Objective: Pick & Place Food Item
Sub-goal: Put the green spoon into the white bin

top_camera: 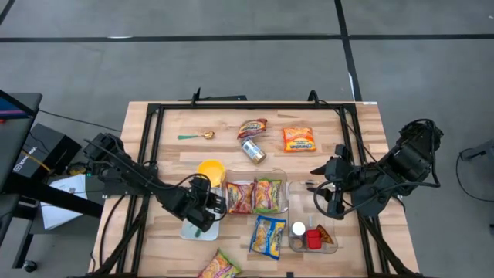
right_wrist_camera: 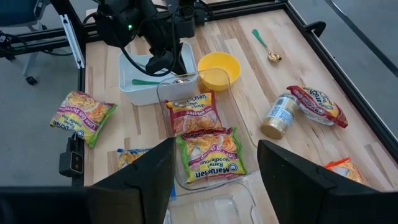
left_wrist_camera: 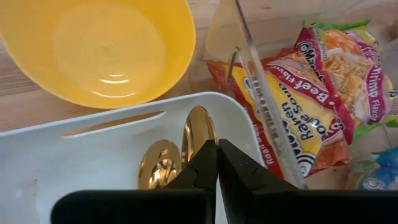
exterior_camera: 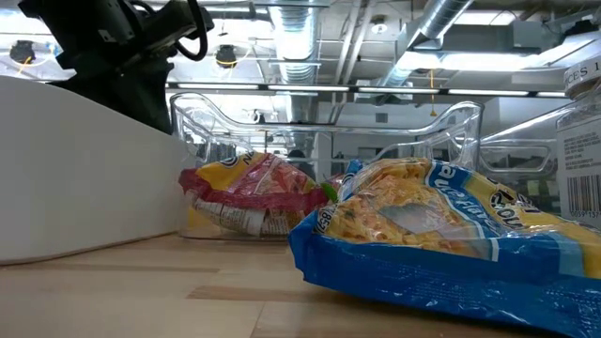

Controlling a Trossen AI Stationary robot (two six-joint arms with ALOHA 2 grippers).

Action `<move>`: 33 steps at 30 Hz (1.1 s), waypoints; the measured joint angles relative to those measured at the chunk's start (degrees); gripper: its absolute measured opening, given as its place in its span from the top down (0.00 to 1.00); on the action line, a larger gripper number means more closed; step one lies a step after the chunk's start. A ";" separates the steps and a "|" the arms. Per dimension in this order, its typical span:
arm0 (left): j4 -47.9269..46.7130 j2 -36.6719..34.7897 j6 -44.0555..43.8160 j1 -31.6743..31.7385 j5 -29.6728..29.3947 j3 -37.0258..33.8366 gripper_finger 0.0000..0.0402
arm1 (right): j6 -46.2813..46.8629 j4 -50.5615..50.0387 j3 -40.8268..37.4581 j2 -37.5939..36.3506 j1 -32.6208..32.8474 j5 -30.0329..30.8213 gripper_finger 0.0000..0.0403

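Two ramen packets (top_camera: 239, 196) (top_camera: 268, 194) lie in one clear tray (top_camera: 284, 182).

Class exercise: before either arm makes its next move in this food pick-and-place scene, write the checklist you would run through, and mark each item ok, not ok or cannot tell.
1. Left gripper shut over the white bin: ok.
2. Left gripper holding a food item: not ok; only gold spoons lie beneath it.
3. Right gripper open, holding nothing: ok.
4. Clear tray already holds two ramen packs: ok.
5. Blue noodle packet lies loose on the table, unobstructed: ok.
6. Yellow bowl empty: ok.
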 joint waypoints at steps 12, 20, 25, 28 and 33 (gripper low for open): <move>1.90 1.05 -0.31 -0.01 0.28 -0.44 1.00 | 0.00 0.00 0.00 0.00 0.01 0.00 0.45; 5.74 1.05 -1.55 -0.28 0.29 -3.08 1.00 | 0.03 0.01 0.00 0.00 0.02 0.00 0.45; 5.75 1.05 -1.49 -0.28 0.28 -3.08 1.00 | 0.04 0.00 0.00 0.00 0.00 0.00 0.45; 5.25 1.05 -1.44 -0.28 0.29 -3.08 1.00 | 0.04 0.02 0.00 0.00 0.01 0.00 0.45; 5.31 1.05 -1.38 -0.28 0.29 -3.08 1.00 | 0.04 0.02 0.00 0.00 0.02 -0.01 0.45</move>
